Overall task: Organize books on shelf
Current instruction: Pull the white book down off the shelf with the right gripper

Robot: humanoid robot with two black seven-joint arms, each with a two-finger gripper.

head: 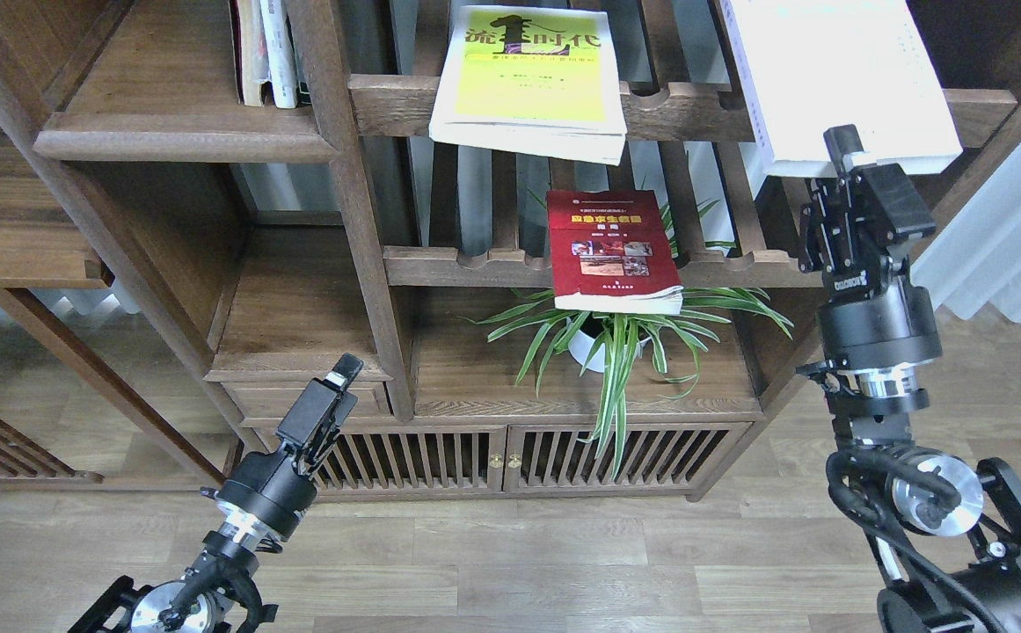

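Dark wooden shelving fills the background. At two o'clock, the right end effector (853, 167) grips the pale book (835, 75) by its lower edge, probably for moving it to the shelf (185, 136); the left end effector (339, 376) looks open and empty.

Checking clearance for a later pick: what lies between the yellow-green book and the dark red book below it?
Head view: only vertical wooden slats of the rack separate the yellow-green book from the dark red book.

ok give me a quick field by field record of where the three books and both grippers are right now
white book: upper right, over the top rack, its near edge in the right gripper
yellow book: flat on the top rack, overhanging the front rail
red book: on the lower rack, above the plant
left gripper: low, near the cabinet, holding nothing
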